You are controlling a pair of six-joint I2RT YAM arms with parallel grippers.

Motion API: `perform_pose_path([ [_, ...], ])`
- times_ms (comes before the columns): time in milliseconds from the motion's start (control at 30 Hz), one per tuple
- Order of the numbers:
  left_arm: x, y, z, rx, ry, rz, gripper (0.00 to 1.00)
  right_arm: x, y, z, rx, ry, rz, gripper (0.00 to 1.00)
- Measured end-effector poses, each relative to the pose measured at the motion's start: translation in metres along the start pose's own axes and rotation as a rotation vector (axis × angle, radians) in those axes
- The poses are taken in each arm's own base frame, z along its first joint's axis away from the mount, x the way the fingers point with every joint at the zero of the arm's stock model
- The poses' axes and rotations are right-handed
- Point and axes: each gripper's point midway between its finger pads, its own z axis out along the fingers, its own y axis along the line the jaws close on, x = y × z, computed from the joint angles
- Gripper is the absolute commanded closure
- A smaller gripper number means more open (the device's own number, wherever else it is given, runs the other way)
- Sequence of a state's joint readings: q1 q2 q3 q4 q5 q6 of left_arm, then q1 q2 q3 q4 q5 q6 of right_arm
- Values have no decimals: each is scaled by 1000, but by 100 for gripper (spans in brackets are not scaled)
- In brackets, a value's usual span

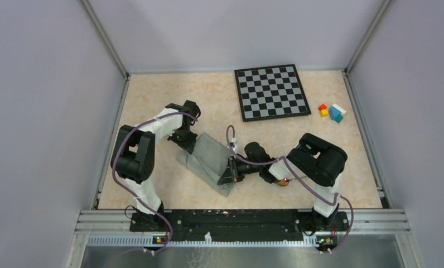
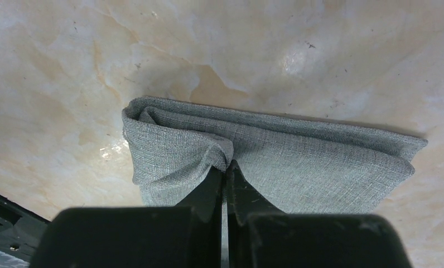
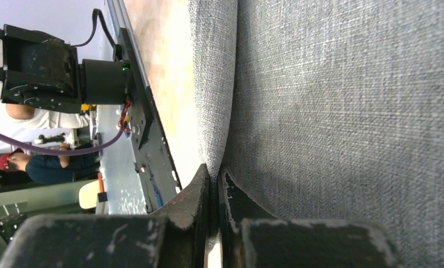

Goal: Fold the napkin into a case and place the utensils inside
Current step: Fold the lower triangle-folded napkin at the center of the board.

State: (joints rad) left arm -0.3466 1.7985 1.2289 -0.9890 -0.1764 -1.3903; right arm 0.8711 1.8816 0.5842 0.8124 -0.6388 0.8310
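Note:
The grey-green napkin [image 1: 206, 157] lies folded into a slanted, several-layer strip between the two arms. My left gripper [image 1: 187, 142] is at its far left end, shut on a bunched fold of the napkin [image 2: 320, 162]; the fingertips [image 2: 227, 167] pinch the cloth. My right gripper [image 1: 229, 175] is at the near right end, shut [image 3: 215, 173] on an edge layer of the napkin [image 3: 348, 111], which looks lifted. The spoon's yellow-red bowl [image 1: 283, 182] peeks out under the right arm. The knife is not in view.
The black-and-white chessboard [image 1: 271, 92] lies at the back, right of centre. Small coloured blocks [image 1: 331, 111] sit to its right. Grey walls enclose the table on three sides. The black base rail [image 1: 236, 219] runs along the near edge, also in the right wrist view [image 3: 139, 128].

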Motion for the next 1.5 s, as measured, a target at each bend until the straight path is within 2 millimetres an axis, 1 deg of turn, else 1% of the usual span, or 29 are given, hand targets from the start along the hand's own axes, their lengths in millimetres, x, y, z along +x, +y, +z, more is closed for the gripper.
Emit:
perform_pose_path([
  [67,0,0,1,-2,-2,-2,100,0,-2,0,9,5,-5,91],
  [200,-1,2,4,-16,-2,-6,100,0,-9,1,41,19,-20,79],
  [233,-1,2,5,-19,-2,-6,100,0,-9,0,47,24,-25,75],
  [300,-1,3,6,-25,-1,-6,100,-1,-8,-3,56,24,-47,61],
  [367,-1,3,8,-30,-2,-6,100,-5,-4,-8,73,12,-85,50],
  [433,-2,3,10,-36,-2,-6,100,-12,-1,-14,96,-11,-130,43],
  [533,-3,4,14,-45,-5,-8,100,-25,10,-26,124,-60,-216,38],
  [633,-3,3,14,-44,-5,-8,100,-38,20,-36,157,-112,-321,36],
  [700,-3,3,14,-44,-4,-8,100,-41,19,-39,193,-127,-379,35],
  [833,-3,3,13,-43,-5,-8,100,-28,7,-36,295,-88,-470,35],
  [900,-3,3,13,-43,-5,-7,100,-25,4,-33,342,-74,-505,36],
  [967,-3,3,13,-43,-5,-7,100,-28,2,-30,392,-77,-544,39],
  [1000,-3,3,13,-43,-5,-7,100,-30,2,-30,408,-86,-558,43],
  [1100,-3,3,13,-43,-4,-3,100,-37,-1,-31,460,-108,-584,59],
  [1133,-3,3,13,-41,-5,0,100,-37,-4,-33,479,-111,-582,62],
  [1200,-3,2,13,-35,-3,11,100,-37,-8,-34,498,-110,-580,62],
  [1267,-2,1,13,-28,1,25,99,-38,-9,-35,504,-113,-577,57],
  [1333,-2,0,13,-23,4,36,94,-38,-8,-35,504,-116,-573,55],
  [1467,-2,-1,13,-16,5,52,68,-37,-9,-33,496,-112,-569,56],
  [1500,-2,-2,13,-12,6,59,58,-36,-10,-32,496,-109,-568,56],
])
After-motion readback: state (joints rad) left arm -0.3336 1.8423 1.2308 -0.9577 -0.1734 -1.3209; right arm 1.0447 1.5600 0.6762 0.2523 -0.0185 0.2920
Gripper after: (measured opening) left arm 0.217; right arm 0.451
